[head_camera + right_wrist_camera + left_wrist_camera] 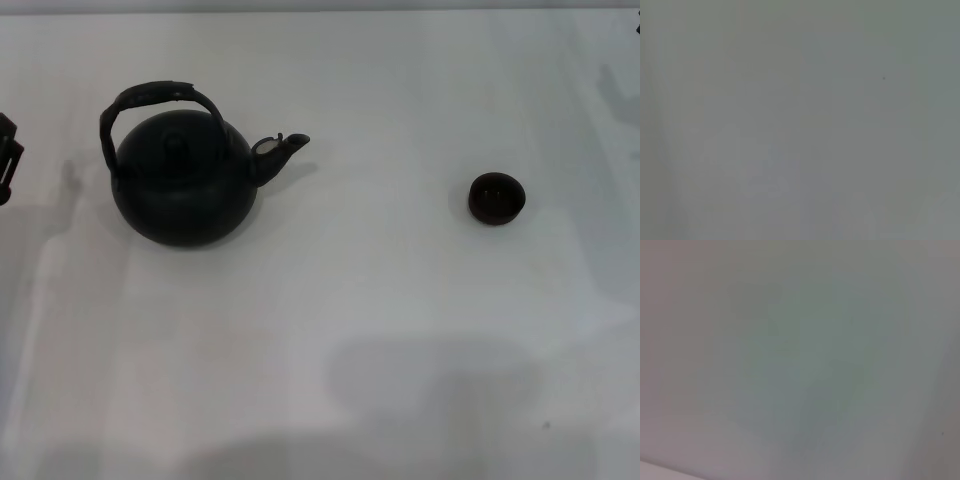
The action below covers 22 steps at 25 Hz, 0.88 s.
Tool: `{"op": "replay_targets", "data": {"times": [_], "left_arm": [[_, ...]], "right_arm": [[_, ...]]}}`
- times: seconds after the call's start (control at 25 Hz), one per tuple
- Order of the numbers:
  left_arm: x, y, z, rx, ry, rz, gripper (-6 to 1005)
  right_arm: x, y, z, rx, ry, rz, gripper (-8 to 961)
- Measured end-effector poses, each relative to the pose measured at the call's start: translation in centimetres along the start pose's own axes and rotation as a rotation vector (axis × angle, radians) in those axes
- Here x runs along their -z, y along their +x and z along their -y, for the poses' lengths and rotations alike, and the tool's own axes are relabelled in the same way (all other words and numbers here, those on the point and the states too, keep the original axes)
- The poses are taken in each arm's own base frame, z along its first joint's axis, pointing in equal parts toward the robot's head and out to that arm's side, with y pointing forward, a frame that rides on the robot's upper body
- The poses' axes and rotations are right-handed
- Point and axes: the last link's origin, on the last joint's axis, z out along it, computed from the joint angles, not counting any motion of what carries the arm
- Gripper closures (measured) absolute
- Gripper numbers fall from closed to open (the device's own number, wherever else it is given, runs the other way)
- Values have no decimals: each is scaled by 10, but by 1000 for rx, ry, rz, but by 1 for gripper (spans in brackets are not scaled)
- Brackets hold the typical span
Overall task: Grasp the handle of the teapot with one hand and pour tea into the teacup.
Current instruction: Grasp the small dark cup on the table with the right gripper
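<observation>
Left gripper [8, 158]: only a dark bit of it peeks in at the left edge of the head view. I cannot tell how its jaws stand. It holds nothing.

Right gripper: not in the head view. Its own wrist view shows only plain pale surface, so I cannot tell about its jaws either.

Nearer arm: the left one, I think. It sits just off to the side of the teapot [185, 190], and the pot is on the left half of the table [330, 330].

Way to go: from the left gripper, the handle [150, 98] lies toward the middle of the table and higher than the pot's round body.

Handle: it arches over the lid, up in the air, running side to side in line with the spout [285, 146]. Jaws would need to close across that arch near its top.

Spout: points to the right, toward the teacup [497, 198].

Teacup: sits upright on the right half, well apart from the pot.

Task so far: not begun; the pot stands flat and untouched.
</observation>
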Motion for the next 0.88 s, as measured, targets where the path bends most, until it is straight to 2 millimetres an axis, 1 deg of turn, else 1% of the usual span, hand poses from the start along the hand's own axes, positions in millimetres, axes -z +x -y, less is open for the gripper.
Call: {"op": "replay_targets", "data": {"times": [0.28, 0.44, 0.56, 0.64, 0.76, 0.88], "left_arm": [[1, 1, 0, -2, 0, -4, 197], [3, 1, 2, -35, 3, -9, 197], [9, 5, 3, -85, 3, -38, 197], [14, 7, 5, -106, 9, -55, 197], [19, 8, 8, -111, 26, -62, 197], [22, 7, 10, -111, 35, -59, 197]], "right_arm": [[1, 0, 1, 1, 2, 0, 124], [-1, -2, 0, -3, -3, 3, 124], [-8, -4, -6, -53, -43, -15, 125], [-16, -6, -11, -96, -92, -60, 125], [-32, -20, -18, -104, -169, -117, 125], [-44, -40, -28, -72, -265, -136, 125]]}}
